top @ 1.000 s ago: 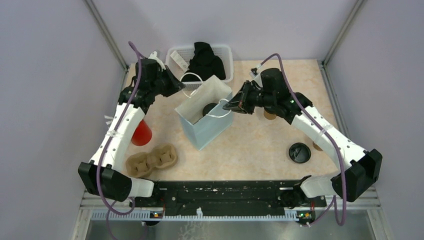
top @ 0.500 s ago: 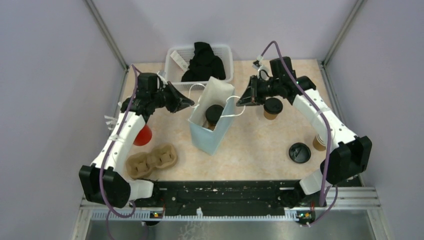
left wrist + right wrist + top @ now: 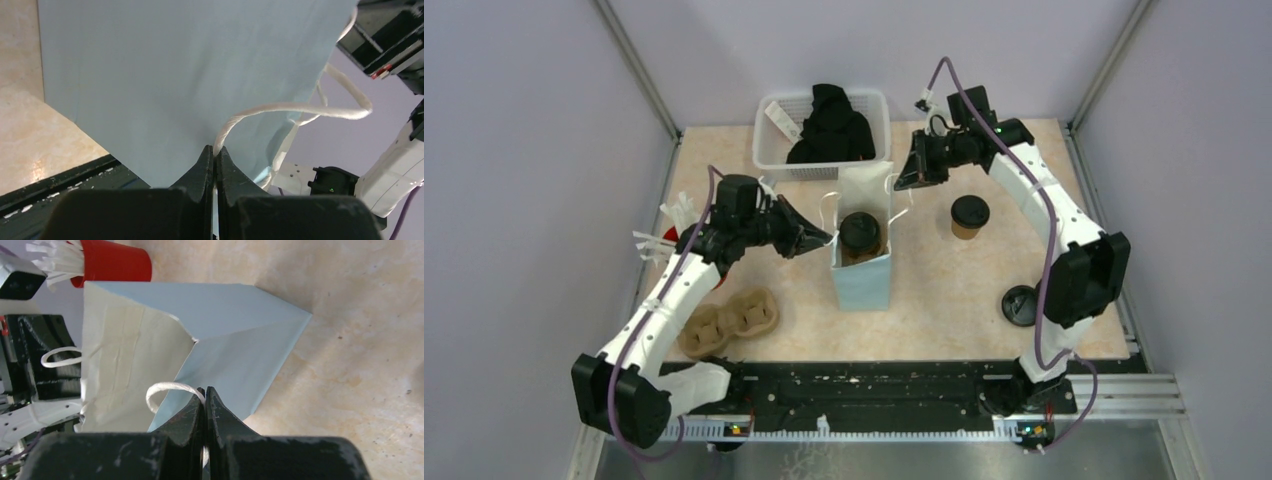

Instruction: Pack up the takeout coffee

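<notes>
Risk lies mainly in the two thin cord handles. The left gripper (image 3: 215, 151) is pinched fully together on the left cord handle (image 3: 280, 107) of the pale blue paper bag (image 3: 861, 280). The right gripper (image 3: 204, 392) is clamped just as tightly on the right cord handle (image 3: 170, 384), so the bag's mouth is held stretched between them. Should the handles be drawn further apart, a cord could be torn from the paper or slipped out of the narrow pinch. Should one side be pulled harder or higher than the other, the bag could be tilted. The takeout coffee (image 3: 860, 232) stands inside the bag between the two grippers, just right of the left fingertips. In a tilted bag it could be tipped against the wall and its lid loosened. Whether the bag is lifted off the table cannot be told. Counted from left to right: one red cup of straws (image 3: 117, 265) behind the left gripper; one moulded cup carrier (image 3: 727, 322) well back from it, toward the arm bases; one white basket (image 3: 794, 170) holding one black cloth (image 3: 829, 125), beyond both grippers; one bag with two handles; and two lidded kraft cups. The first cup is in the bag, and the second cup (image 3: 969, 215) stands on the table near the right gripper, on its outer side. One loose black lid (image 3: 1021, 305) lies well apart from it.
</notes>
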`<state>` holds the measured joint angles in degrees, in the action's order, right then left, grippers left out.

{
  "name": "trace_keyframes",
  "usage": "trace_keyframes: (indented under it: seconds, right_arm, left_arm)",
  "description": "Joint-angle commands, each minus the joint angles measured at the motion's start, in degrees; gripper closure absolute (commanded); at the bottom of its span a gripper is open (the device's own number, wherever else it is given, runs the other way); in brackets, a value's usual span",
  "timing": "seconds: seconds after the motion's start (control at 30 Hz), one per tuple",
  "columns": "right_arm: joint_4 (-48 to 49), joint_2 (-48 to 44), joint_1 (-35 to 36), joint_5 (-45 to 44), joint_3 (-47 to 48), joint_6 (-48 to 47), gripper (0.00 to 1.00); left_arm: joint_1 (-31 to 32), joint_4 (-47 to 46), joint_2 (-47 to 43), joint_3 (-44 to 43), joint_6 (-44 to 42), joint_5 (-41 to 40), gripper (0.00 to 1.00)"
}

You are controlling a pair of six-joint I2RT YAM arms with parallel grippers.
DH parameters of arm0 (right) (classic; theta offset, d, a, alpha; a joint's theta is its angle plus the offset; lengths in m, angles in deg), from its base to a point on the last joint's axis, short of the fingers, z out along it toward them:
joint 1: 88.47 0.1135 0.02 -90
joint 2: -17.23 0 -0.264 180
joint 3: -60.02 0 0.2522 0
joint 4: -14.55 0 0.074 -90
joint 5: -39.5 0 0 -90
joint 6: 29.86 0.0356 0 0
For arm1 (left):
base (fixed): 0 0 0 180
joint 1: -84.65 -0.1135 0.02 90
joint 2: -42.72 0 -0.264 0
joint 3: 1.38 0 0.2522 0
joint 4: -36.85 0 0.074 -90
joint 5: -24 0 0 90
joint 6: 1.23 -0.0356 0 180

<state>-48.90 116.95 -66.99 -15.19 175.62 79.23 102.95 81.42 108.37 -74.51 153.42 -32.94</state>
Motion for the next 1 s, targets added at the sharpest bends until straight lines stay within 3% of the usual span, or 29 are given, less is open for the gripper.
trace_keyframes:
  seconds: [0.0,0.23,0.57,0.87,0.97]
  right_arm:
    - [-2.2,3.02,-0.47,-3.02,6.07,-4.01,1.0]
    - [1.89,4.44,-0.44,-0.23,4.86,-2.62,1.0]
    - [2.07,6.11,1.7,1.96,6.09,-4.54,1.0]
    - [-1.23,5.67,2.38,-0.36,7.96,-6.92,0.98]
    - [-4.26,6.26,2.18,-1.83,10.15,-7.56,0.93]
  left_arm:
    - [1.9,-0.62,-2.01,3.04,3.54,-0.73,1.0]
    - [6.4,-9.65,-0.81,6.87,9.98,-2.63,1.0]
    - [9.66,-11.92,4.77,1.63,9.07,-3.41,0.95]
    - [9.17,-1.01,2.54,-3.0,-1.88,-8.4,0.73]
    - [8.17,3.14,-0.23,-4.09,-6.83,-11.95,0.6]
